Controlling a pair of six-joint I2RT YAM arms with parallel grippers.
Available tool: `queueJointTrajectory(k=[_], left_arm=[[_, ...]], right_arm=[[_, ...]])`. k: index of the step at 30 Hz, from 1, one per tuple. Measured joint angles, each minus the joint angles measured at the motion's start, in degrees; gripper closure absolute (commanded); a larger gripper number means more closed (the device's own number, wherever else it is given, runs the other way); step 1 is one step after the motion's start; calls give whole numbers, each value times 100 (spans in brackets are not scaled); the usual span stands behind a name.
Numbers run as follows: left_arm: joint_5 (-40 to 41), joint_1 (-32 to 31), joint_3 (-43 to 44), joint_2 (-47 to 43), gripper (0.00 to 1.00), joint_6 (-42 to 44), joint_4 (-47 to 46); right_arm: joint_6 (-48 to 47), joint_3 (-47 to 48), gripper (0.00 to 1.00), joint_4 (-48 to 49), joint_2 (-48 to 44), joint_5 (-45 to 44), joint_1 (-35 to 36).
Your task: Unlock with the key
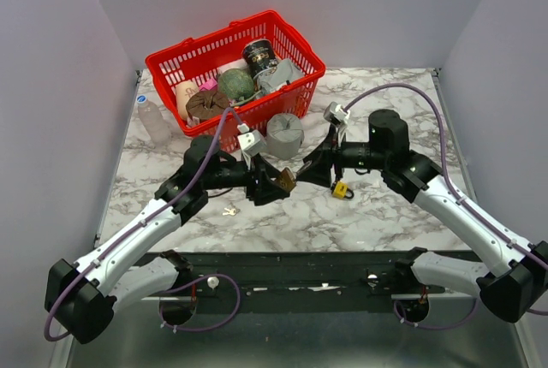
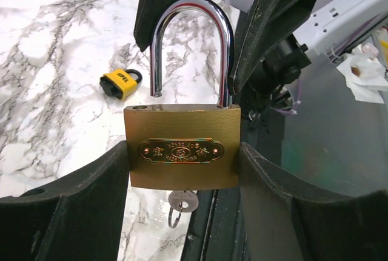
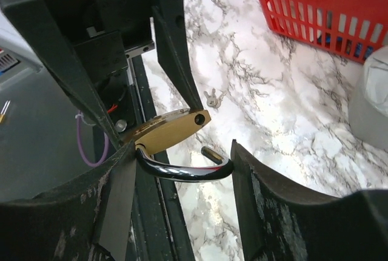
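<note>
The left tool (image 2: 182,150) clamped the brass padlock (image 2: 182,128) by its body sides, above the middle of the counter (image 1: 377,222). The key (image 2: 183,201) sat in its underside. The shackle (image 2: 193,7) stood open, one leg clear of the body, with the right tool (image 3: 182,152) closed across it.

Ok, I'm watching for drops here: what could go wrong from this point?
The left gripper holds the brass padlock only by its smooth side edges; a tug from the right gripper on the open shackle might slip it loose. The key hangs in the keyhole underneath and could snag or drop out.
</note>
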State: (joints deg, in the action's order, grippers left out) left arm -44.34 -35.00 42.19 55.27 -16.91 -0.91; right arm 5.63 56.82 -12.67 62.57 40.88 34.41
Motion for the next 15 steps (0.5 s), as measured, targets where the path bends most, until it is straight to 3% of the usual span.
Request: queueJointTrajectory(k=[6,15], left_arm=[[529,-101,48,2,100,304,157],[2581,-931,249,-37,100,960,557]], right_arm=[[258,372,73,-551,221,-448,11],[706,850,72,-1344,378,-1351,46]])
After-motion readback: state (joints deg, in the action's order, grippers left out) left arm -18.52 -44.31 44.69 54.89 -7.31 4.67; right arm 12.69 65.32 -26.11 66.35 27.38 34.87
